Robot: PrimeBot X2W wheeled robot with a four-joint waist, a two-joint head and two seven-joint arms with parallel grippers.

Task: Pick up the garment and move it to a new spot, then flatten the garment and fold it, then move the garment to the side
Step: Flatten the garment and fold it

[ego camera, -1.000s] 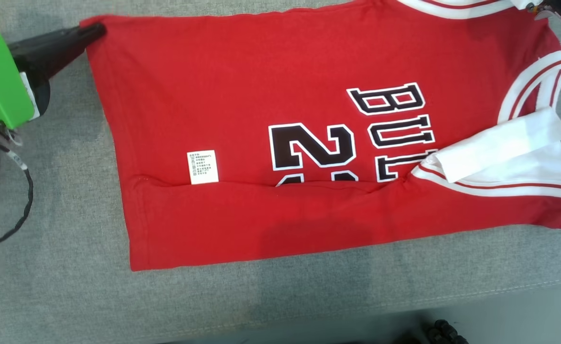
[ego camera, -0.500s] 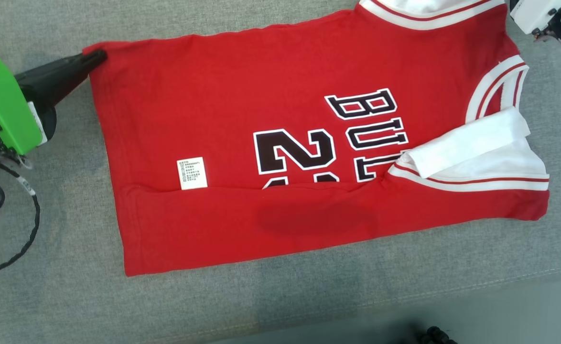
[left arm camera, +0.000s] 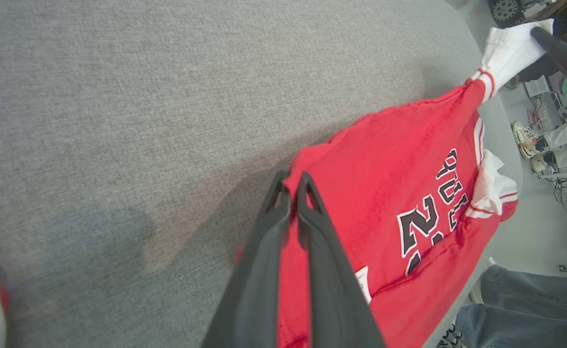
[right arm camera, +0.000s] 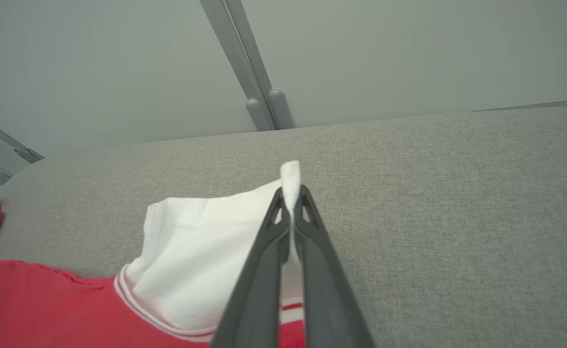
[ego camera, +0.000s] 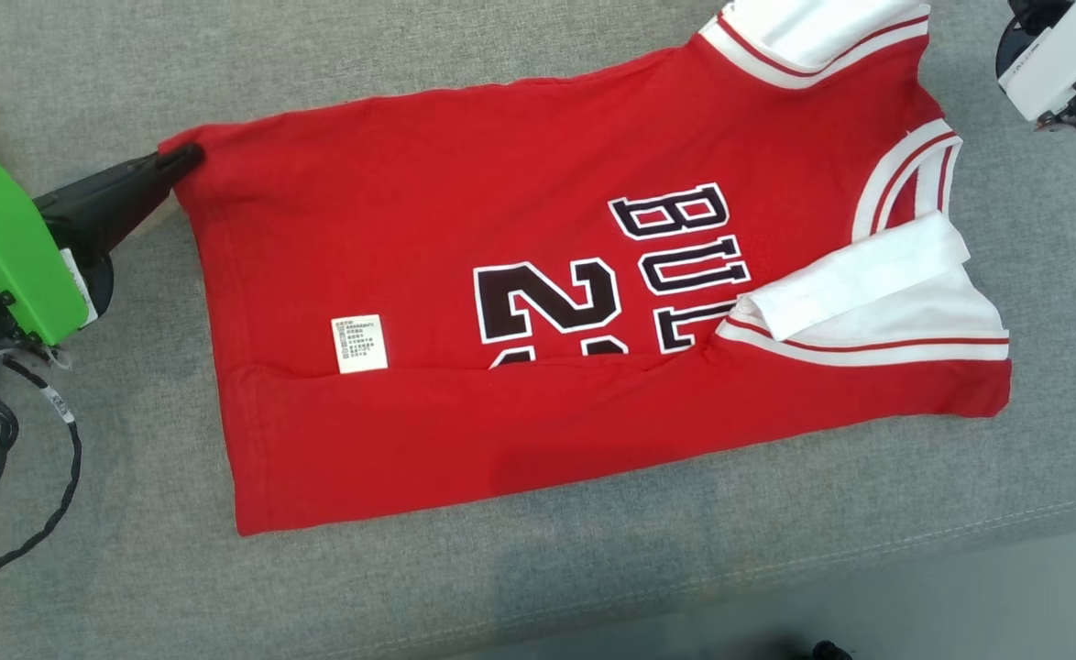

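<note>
The garment (ego camera: 465, 275), a red jersey with white trim and black lettering, lies across the middle of the head view on the grey cloth-covered desk (ego camera: 593, 568), its upper long edge lifted by both my hands. Its lower long edge is already folded up over the front, hiding the bottom of the lettering. A small white care label (ego camera: 359, 344) sits just above that fold.

At the left middle of the frame, my left hand (ego camera: 185, 158) is closed on the upper hem corner, pinching red cloth between its dark fingers. In the right wrist view, my right hand (right arm camera: 291, 195) is closed on the edge of the white sleeve (right arm camera: 201, 251), with a tab of cloth poking past the fingertips. So the garment stretches between my two hands along its upper long edge.

I judge the step to be folding that upper edge down. To do it well, I should move both hands evenly and hold the cloth taut between them. The edge should land parallel to the existing fold, and I should let go only once it lies flat.
</note>
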